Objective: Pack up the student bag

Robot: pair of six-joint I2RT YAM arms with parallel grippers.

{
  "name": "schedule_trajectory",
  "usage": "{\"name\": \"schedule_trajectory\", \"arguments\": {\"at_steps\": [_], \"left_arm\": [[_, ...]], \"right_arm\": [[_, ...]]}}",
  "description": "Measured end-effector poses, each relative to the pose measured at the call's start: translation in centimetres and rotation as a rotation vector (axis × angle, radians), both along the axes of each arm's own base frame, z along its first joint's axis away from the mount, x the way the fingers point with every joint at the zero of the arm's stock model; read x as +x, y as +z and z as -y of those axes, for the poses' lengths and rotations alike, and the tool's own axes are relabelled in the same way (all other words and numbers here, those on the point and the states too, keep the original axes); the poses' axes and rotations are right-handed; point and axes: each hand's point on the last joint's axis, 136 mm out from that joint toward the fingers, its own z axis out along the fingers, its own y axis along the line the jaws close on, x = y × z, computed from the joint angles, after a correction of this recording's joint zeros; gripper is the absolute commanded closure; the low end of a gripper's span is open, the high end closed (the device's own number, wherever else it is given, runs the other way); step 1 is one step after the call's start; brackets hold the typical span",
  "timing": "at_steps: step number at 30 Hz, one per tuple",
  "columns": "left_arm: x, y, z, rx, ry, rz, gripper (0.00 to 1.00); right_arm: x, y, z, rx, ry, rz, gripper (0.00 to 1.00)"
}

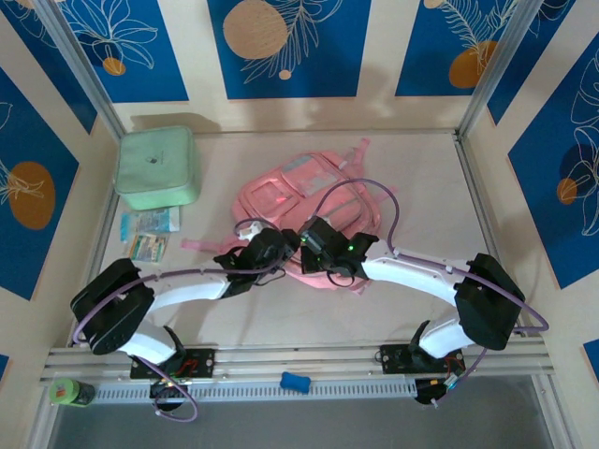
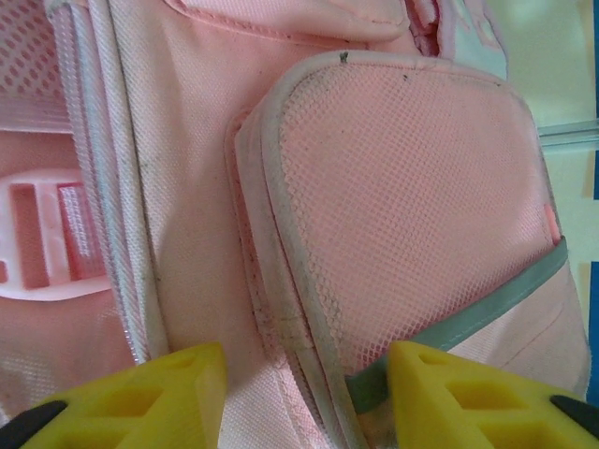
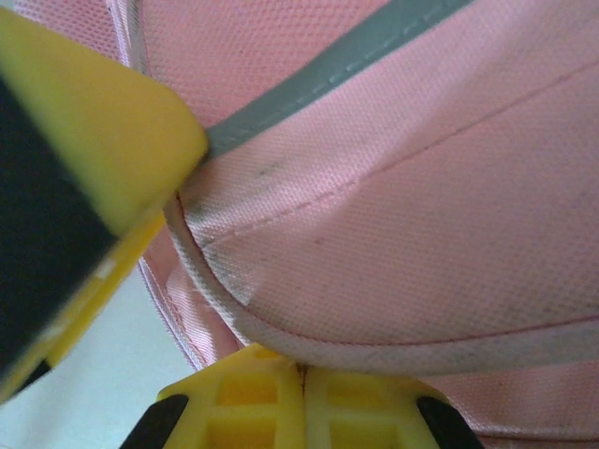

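Finds the student bag (image 1: 309,201) flat on the worktop (image 1: 421,187), right under both tools, which meet at its near edge. Holds the left tool (image 2: 309,393) spread, one finger on each side of the mesh pocket (image 2: 402,206) rim, clamping nothing. Presses the right tool (image 3: 301,393) fully together against the pocket's piped edge, just beside the left; cannot tell if cloth is pinched. Probably serves to pull a pocket open for packing.

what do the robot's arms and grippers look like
Both arms are white shells with black joints: left arm, right arm. Purple cables loop along each. The left gripper and right gripper have yellow, hollow-ribbed fingers with black backing. A green light glows at the right wrist.
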Motion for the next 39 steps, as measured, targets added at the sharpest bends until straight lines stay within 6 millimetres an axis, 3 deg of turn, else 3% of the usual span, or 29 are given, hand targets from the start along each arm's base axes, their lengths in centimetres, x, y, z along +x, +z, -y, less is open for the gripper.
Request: {"name": "schedule_trajectory", "arguments": {"at_steps": [5, 10, 17, 25, 28, 33, 34, 36, 39], "left_arm": [[0.8, 0.6, 1.2, -0.01, 0.01, 0.029, 0.73], [1.0, 0.8, 0.9, 0.006, 0.024, 0.046, 1.0], [1.6, 2.5, -0.9, 0.041, -0.031, 0.076, 1.0], [4.0, 2.4, -5.3, 0.085, -0.141, 0.054, 1.0], [4.7, 2.3, -5.7, 0.103, -0.203, 0.048, 1.0], [7.3, 1.8, -6.1, 0.13, -0.285, 0.028, 1.0], [8.0, 1.6, -6.3, 0.13, -0.293, 0.025, 0.97], [9.3, 1.5, -6.5, 0.126, -0.312, 0.032, 0.77], [10.4, 1.8, -6.8, 0.109, -0.308, 0.052, 0.56]], "right_arm": [[0.1, 0.0, 0.1, -0.001, -0.008, 0.001, 1.0], [0.0, -0.1, 0.4, -0.017, -0.01, 0.003, 1.0], [1.1, 1.9, 2.7, 0.002, -0.04, 0.023, 1.0], [4.3, 2.5, 7.4, 0.015, -0.138, 0.01, 1.0], [4.2, 2.4, 7.3, 0.006, -0.112, 0.007, 1.0], [2.6, 2.4, 5.0, -0.013, -0.027, 0.016, 1.0], [2.3, 2.3, 4.3, -0.011, -0.014, 0.012, 1.0], [2.0, 1.9, 3.0, 0.001, 0.004, -0.011, 1.0], [1.7, 1.0, 1.6, 0.013, 0.02, -0.057, 1.0]]}}
